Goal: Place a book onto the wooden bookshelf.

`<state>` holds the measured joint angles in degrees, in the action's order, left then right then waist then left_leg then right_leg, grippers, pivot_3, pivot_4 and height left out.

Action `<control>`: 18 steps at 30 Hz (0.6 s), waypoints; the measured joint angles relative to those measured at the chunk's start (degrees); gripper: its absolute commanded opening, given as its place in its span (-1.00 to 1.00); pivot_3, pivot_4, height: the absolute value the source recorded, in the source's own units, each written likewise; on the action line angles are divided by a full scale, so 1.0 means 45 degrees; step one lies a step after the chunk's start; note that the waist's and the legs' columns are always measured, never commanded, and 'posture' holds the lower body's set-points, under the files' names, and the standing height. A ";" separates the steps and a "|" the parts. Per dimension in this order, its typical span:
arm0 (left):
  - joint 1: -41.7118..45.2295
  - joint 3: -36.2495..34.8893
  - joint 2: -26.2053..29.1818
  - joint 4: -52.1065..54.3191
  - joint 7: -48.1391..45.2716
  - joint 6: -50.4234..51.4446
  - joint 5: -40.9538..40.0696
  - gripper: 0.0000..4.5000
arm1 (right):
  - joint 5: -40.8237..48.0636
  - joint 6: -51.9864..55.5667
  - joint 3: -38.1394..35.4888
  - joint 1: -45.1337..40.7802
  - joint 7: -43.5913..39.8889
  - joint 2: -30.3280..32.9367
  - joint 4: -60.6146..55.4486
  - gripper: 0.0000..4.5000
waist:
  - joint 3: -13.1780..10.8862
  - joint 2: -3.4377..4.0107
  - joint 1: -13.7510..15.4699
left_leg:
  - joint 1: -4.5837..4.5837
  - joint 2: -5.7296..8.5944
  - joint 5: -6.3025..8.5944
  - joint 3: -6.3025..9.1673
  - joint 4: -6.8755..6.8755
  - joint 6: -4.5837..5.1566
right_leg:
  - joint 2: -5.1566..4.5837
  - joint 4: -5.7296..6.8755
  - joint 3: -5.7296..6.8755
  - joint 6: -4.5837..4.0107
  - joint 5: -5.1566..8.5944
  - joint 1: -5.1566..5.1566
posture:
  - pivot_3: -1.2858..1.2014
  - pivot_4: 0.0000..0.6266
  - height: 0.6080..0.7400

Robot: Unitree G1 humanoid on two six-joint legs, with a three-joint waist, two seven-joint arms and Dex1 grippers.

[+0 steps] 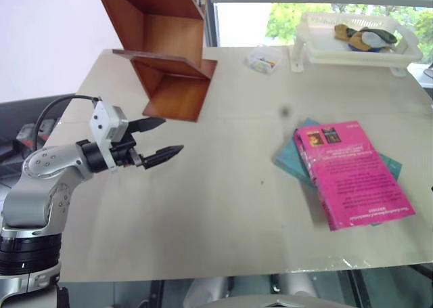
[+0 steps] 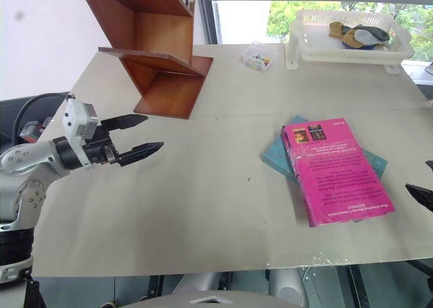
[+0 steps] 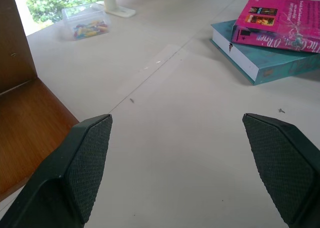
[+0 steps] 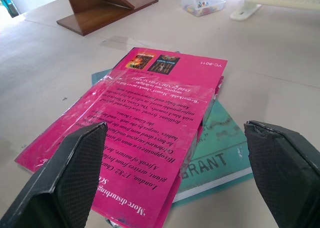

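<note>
The magenta-pink book (image 1: 353,172) lies flat on a teal-blue book (image 1: 292,160) at the right of the table. The reddish-brown wooden bookshelf (image 1: 162,44) stands at the back left. My left gripper (image 1: 164,137) hovers open over the table's left side, in front of the shelf, with nothing between its fingers (image 3: 85,163). My right gripper (image 4: 175,183) is open just off the table's right side, facing the pink book (image 4: 150,138), its wide-spread fingers (image 4: 75,173) apart from the cover. One black fingertip (image 2: 423,194) of it shows at the picture's right edge.
A white plastic basket tray (image 1: 318,44) holding small items stands at the back right. A small clear box (image 1: 262,59) of coloured bits sits between shelf and tray. The table (image 1: 216,206) is beige; its front edge is near.
</note>
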<state>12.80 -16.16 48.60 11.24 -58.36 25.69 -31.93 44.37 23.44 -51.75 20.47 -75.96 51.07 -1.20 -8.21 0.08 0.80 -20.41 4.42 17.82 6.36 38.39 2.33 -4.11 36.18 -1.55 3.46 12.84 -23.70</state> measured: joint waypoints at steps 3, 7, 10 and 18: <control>-0.0012 0.0000 0.0001 0.0000 -0.0085 0.0000 -0.0003 0.99 | -0.0022 -0.0007 0.0000 0.0020 -0.0017 0.0001 0.0011 1.00 | 0.0000 0.0000 0.0001 | 0.0000 0.0000 0.0000 0.0001 0.0000 0.0000 | 0.0000 0.0000 0.0001 0.0000 0.0000 0.0000 | 0.03 -0.52 1.00; -0.0291 0.0000 0.0002 -0.0008 -0.0307 -0.0036 0.0009 0.99 | -0.0146 -0.0083 -0.0001 0.0176 -0.0111 -0.0012 0.0138 1.00 | 0.0000 -0.0001 0.0000 | 0.0000 0.0000 0.0000 0.0001 0.0000 0.0000 | 0.0000 0.0000 0.0001 0.0000 0.0000 0.0000 | 0.03 -0.52 1.00; -0.0291 -0.0035 0.0002 -0.0007 -0.0330 -0.0025 -0.0042 0.99 | -0.0166 -0.0083 -0.0005 0.0205 -0.0168 -0.0012 0.0155 1.00 | 0.0000 0.0000 0.0000 | 0.0001 0.0000 0.0000 0.0000 0.0000 0.0000 | -0.0001 0.0000 0.0000 0.0000 0.0000 0.0000 | 0.03 -0.52 1.00; -0.0288 -0.0035 0.0003 -0.0159 -0.0422 -0.0106 -0.0059 0.99 | -0.0378 -0.0292 -0.0009 0.0385 -0.0269 -0.0011 0.0291 1.00 | -0.0001 0.0000 0.0001 | -0.0001 -0.0001 0.0000 0.0001 -0.0001 0.0000 | -0.0001 -0.0003 0.0001 0.0000 0.0000 0.0000 | 0.03 -0.52 1.00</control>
<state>11.50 -16.32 48.61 10.52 -60.26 25.21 -32.19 42.67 22.13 -51.79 22.20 -77.17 51.02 0.11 -8.22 0.08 0.81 -20.42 4.42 17.82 6.36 38.39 2.33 -4.12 36.17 -1.54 3.46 12.84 -23.69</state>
